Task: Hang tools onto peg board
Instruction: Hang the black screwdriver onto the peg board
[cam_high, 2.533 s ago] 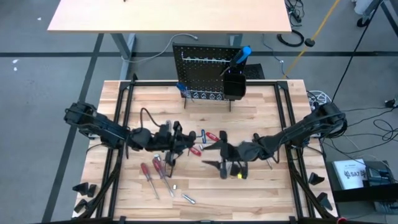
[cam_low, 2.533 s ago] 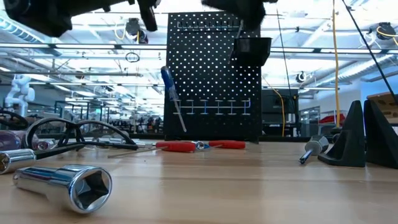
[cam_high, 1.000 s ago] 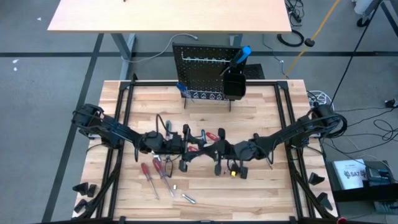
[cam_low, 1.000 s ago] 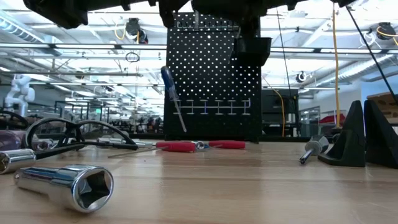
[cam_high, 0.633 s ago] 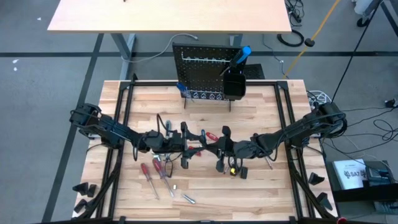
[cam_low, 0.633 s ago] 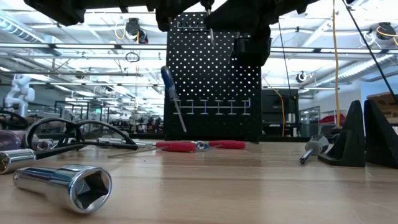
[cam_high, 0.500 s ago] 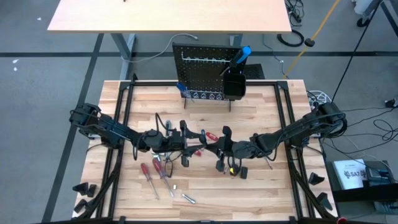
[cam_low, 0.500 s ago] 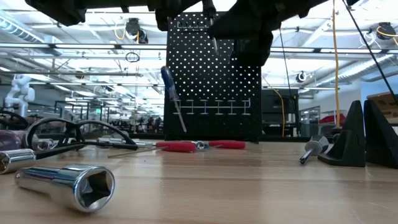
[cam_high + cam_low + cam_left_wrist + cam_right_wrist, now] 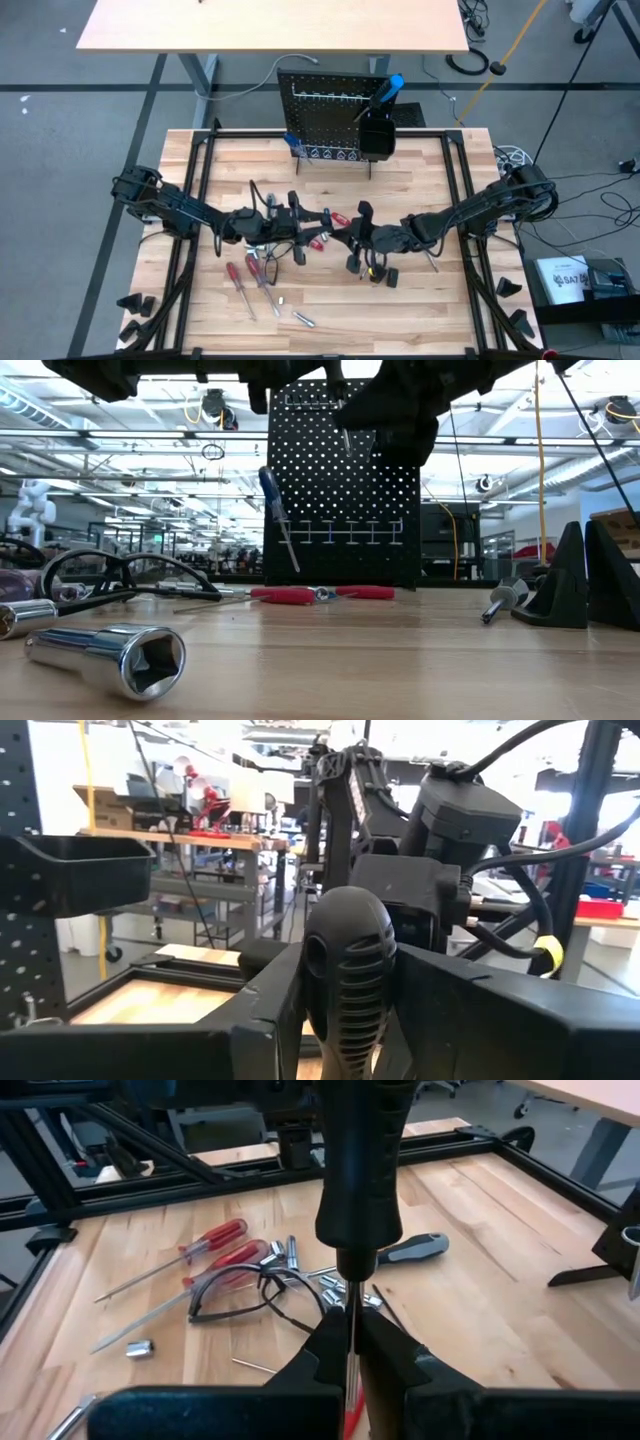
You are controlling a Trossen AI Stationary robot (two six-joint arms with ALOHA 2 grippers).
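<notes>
Quick update: the handover is basically happening. A second ago the left gripper point(image 9: 345, 1025) sat wide either side of the black-handled screwdriver point(image 9: 345, 960). Now its fingers point(image 9: 270, 1010) have come in against the ribbed handle, so it looks clamped on. The right gripper point(image 9: 350, 1348) is still now and is pinched tight on the thin shaft just below the handle. Both claws have the same tool, held up in the air over the middle of the table point(image 9: 420, 170).

My read is that the tool is mid-swap, and the right claw needs to let go before anything gets hung.

The peg board point(image 9: 325, 115) stands at 12 o'clock on the table's far edge, well away from the pair. Its bin point(image 9: 375, 135) already holds a blue-handled screwdriver point(image 9: 390, 88), and another blue one point(image 9: 275, 510) leans against the front of the board.

Stuff around:
- Two red-handled screwdrivers point(image 9: 340, 217) lie right under the meeting point.
- Two red screwdrivers point(image 9: 240, 278) lie at about 7 o'clock.
- A pair of black-framed glasses lies by loose metal bits point(image 9: 330, 1285).
- A chrome socket point(image 9: 110, 655) lies near the front edge.

Nothing on the table rises into the way to the board, but the two arms nearly touch nose to nose, so the left one can't swing until the right backs out.
</notes>
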